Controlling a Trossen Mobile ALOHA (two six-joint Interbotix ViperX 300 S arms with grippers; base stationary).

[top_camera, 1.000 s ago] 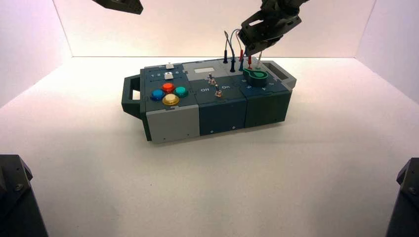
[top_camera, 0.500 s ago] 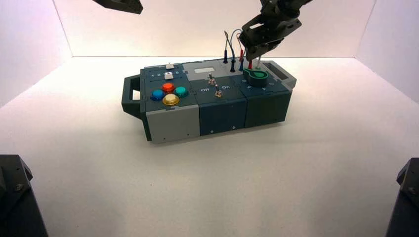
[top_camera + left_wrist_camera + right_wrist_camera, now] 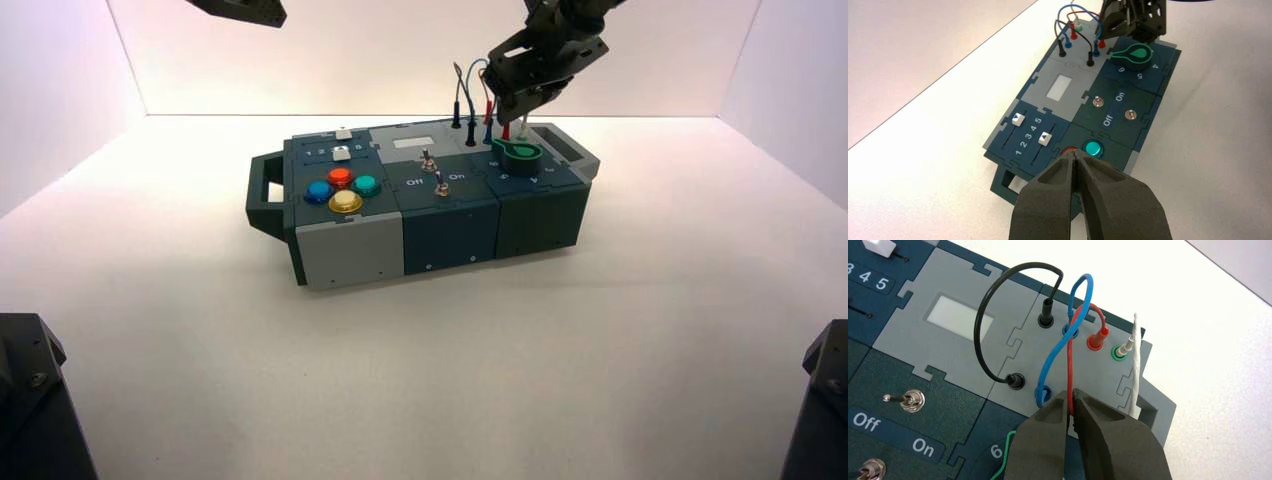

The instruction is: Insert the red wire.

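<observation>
The red wire [image 3: 1070, 357] loops up from a red plug [image 3: 1097, 338] seated in a red socket on the grey panel at the box's back right. Its other end runs down between the fingers of my right gripper [image 3: 1070, 395], which is shut on it; that plug is hidden by the fingers. In the high view the right gripper [image 3: 518, 105] hangs over the wire panel, with a red plug [image 3: 506, 129] below it. My left gripper [image 3: 1075, 156] is shut and empty, held high above the box's button end; it shows in the high view [image 3: 240, 10] at the top left.
The blue wire [image 3: 1068, 340] and black wire [image 3: 993, 325] are plugged in beside the red one. A white wire [image 3: 1135, 365] stands at a green socket [image 3: 1118, 352]. The green knob [image 3: 519, 155], two toggle switches [image 3: 432, 170], sliders [image 3: 1030, 130] and coloured buttons [image 3: 343, 190] lie on the box.
The right gripper with the red wire has barely moved. The left arm has not moved.
</observation>
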